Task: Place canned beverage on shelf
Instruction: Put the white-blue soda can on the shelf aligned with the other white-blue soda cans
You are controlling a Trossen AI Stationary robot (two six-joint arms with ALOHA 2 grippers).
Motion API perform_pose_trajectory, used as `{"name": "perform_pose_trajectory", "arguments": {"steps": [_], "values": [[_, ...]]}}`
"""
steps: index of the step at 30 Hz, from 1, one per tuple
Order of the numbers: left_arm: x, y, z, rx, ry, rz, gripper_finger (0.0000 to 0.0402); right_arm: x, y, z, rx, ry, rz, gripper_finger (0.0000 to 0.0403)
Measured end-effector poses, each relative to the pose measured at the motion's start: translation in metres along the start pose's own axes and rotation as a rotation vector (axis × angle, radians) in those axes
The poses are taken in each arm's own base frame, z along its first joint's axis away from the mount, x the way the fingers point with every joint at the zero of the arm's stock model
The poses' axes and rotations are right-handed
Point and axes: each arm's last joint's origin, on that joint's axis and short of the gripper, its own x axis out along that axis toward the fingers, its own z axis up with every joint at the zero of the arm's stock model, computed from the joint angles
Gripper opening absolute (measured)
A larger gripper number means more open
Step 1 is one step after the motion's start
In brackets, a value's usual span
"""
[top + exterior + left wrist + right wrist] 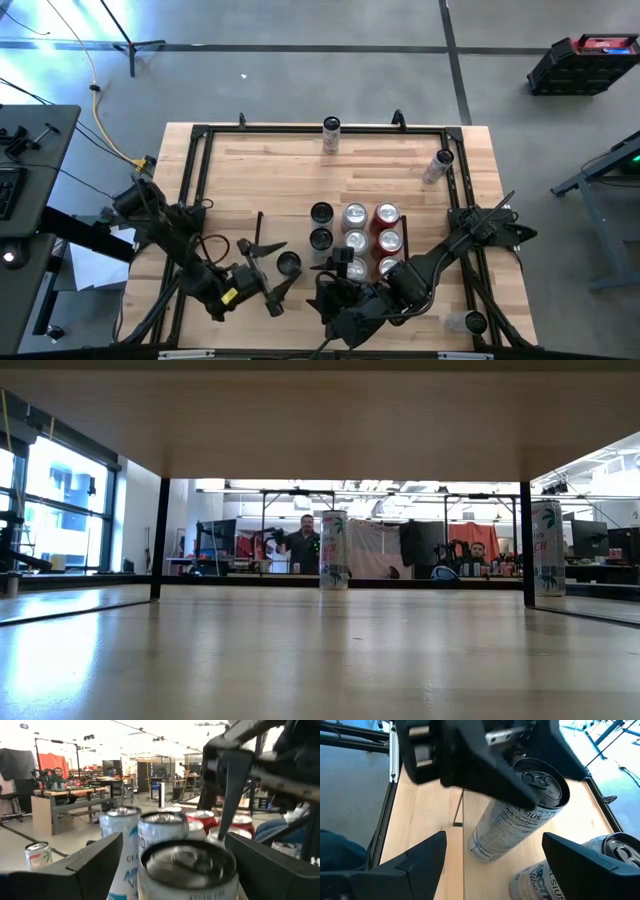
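A silver-and-white beverage can stands upright on the light wood at the left of a group of several cans. This wood is the shelf, edged by thin black rails. My left gripper is open, and its fingers stand on either side of that can's top. From the right, my right gripper faces the same can. It is open, with nothing between its fingers. Neither gripper shows in the low view.
The grouped cans, some red-topped, stand close on the right of the placed can. A lone can stands at the far rail. Another is by the right rail, and one is at the near right corner. People sit in the room beyond.
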Motion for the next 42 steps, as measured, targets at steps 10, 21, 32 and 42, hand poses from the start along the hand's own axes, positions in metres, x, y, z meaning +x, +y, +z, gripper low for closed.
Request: {"name": "perform_pose_trajectory", "arguments": {"steps": [10, 21, 32, 42], "values": [[-0.006, 0.015, 0.042, -0.059, -0.095, -0.139, 0.0342, 0.0, 0.001, 0.0, 0.002, -0.001, 0.002, 0.0314], [-0.073, 0.038, 0.06, 0.211, 0.104, -0.245, 0.0336, -0.014, 0.016, -0.005, -0.008, -0.007, 0.042, 0.0314], [-0.056, 0.051, 0.011, 0.198, 0.351, -0.366, 0.0331, -0.02, 0.024, -0.008, 0.035, -0.008, 0.064, 0.0314], [-0.03, 0.047, 0.004, 0.142, 0.459, -0.471, 0.033, -0.02, 0.024, -0.008, 0.035, -0.006, 0.069, 0.0314]]}}
